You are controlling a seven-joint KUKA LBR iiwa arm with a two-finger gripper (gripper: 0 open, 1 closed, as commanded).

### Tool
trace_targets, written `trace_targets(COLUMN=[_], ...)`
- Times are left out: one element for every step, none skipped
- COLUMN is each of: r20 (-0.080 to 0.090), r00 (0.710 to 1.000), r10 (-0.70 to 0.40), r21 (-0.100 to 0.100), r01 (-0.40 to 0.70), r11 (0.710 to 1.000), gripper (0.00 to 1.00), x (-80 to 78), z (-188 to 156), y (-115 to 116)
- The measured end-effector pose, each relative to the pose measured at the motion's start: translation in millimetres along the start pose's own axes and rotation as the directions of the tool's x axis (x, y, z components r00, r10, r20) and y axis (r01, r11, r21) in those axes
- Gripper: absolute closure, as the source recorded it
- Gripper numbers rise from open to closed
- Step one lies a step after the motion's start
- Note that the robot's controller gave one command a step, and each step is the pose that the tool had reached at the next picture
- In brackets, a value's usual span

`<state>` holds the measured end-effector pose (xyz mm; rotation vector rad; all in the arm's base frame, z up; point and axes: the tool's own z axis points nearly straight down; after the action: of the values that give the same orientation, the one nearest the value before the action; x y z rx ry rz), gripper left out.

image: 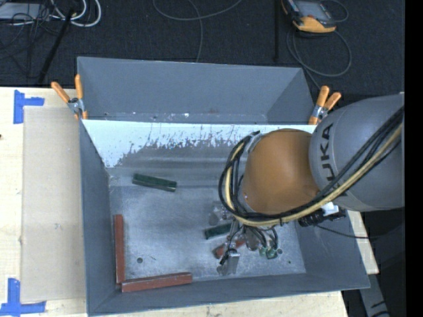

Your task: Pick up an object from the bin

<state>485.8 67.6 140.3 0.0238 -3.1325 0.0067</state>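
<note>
— Now, first entry: the fingers?
— Low in the bin, right of the floor's middle, down among a small heap of bits. How far apart they stand: cannot tell, since the wrist above covers most of them. Nothing can be made out between them, so no hold is entered.

— Nearest things?
— A short dark green block just to the view's left of them. A reddish scrap close below that. A green looped piece on the other side. All three lie on the bin floor, close together. Which one is meant: cannot tell.

— Further out?
— A longer dark green bar towards the back wall, well apart from the heap. Two reddish-brown strips: an upright strip along the view's left wall and a front strip along the front wall, nearly meeting at the corner.

— Progress?
— By judgement: the arm is down at the heap, so the approach looks done. The grasp is unconfirmed. Lifting a thing clear of the bin is left to do.

— Arm pose?
— It enters over the right rim, its grey link sloping downward. The rounded orange cover on the wrist is looped by black and yellow cables. The wrist points steeply down into the bin.
</note>
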Motion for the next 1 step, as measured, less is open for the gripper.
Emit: trace_targets(r20=[0.004], r00=[1.000], r10=[-0.014], r21=[-0.001], r01=[0.014], r11=[1.000], gripper=[0.00], x=[-46.6], z=[74.8], y=[-61.1])
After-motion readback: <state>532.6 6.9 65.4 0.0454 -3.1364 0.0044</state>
